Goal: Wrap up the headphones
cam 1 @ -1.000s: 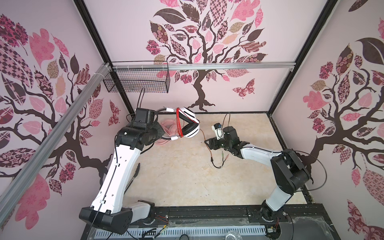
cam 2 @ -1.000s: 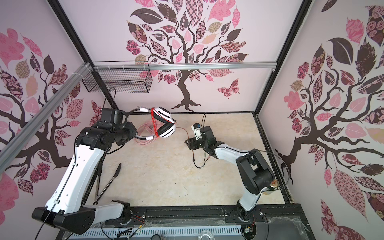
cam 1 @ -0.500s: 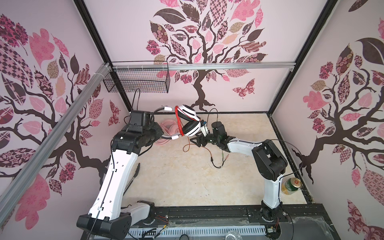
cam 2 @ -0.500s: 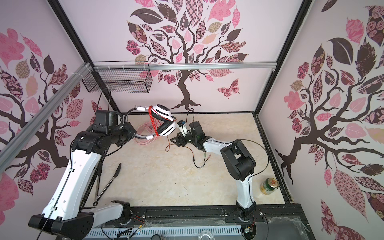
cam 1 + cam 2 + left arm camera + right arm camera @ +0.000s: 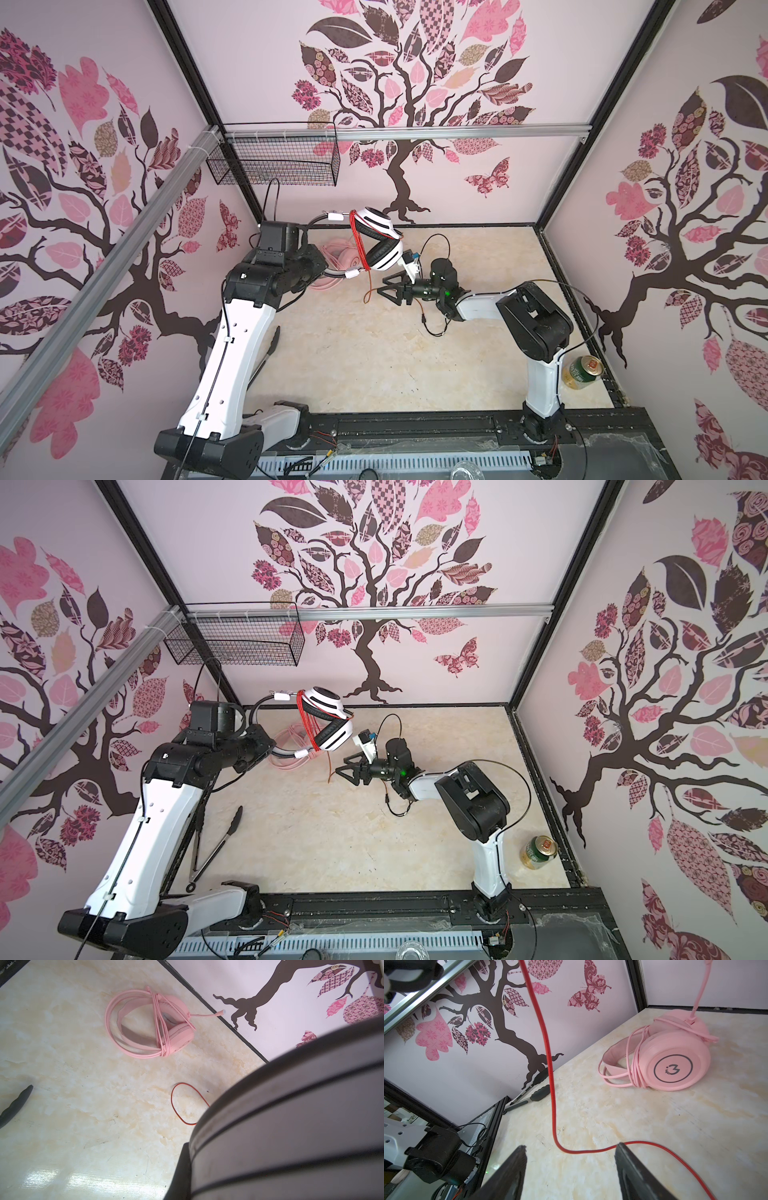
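Marbled bench (image 5: 374,365), back-left corner: pink headset (image 5: 180,1034) lies wrapped. Left end effector (image 5: 320,266), largely hidden, pinches the raised white headset (image 5: 384,249); right end effector (image 5: 384,286) stands spread by the red cable (image 5: 548,1064).

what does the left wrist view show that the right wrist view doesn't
Only the left wrist view: the white headset, its band close up, filling one corner. Only the right wrist view: the right gripper, jaws open, with the red cable hanging down and curving past their tips, and the logo on a pink ear cup. Both: the pink headset lying wrapped in its own cable on the marble table, the red cable, and the black tongs.
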`<control>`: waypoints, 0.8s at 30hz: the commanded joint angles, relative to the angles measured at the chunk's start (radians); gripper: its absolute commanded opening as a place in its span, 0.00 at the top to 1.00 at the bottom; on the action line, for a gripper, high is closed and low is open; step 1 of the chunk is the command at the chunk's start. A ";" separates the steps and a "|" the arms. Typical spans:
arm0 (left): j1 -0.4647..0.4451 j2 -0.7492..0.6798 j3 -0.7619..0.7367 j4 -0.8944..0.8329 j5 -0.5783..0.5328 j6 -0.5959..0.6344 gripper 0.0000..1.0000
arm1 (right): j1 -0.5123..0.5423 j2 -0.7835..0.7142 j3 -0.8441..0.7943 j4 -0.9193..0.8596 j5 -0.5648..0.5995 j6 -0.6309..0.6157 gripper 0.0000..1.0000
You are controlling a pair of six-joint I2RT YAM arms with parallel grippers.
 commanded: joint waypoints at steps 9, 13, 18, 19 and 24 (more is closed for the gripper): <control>0.006 -0.036 -0.021 0.102 0.034 -0.024 1.00 | 0.100 0.138 0.122 -0.042 0.073 -0.017 0.43; 0.005 -0.033 -0.020 0.102 0.033 -0.024 1.00 | 0.114 0.152 0.127 -0.014 0.071 -0.005 0.68; 0.007 -0.030 -0.015 0.099 0.025 -0.023 1.00 | 0.128 0.135 0.069 0.047 0.079 0.016 0.86; 0.006 -0.031 -0.011 0.097 0.023 -0.023 1.00 | 0.130 0.124 0.045 0.069 0.080 0.024 0.91; 0.006 -0.025 -0.014 0.090 0.002 -0.024 1.00 | 0.152 0.004 -0.137 0.115 0.121 0.043 1.00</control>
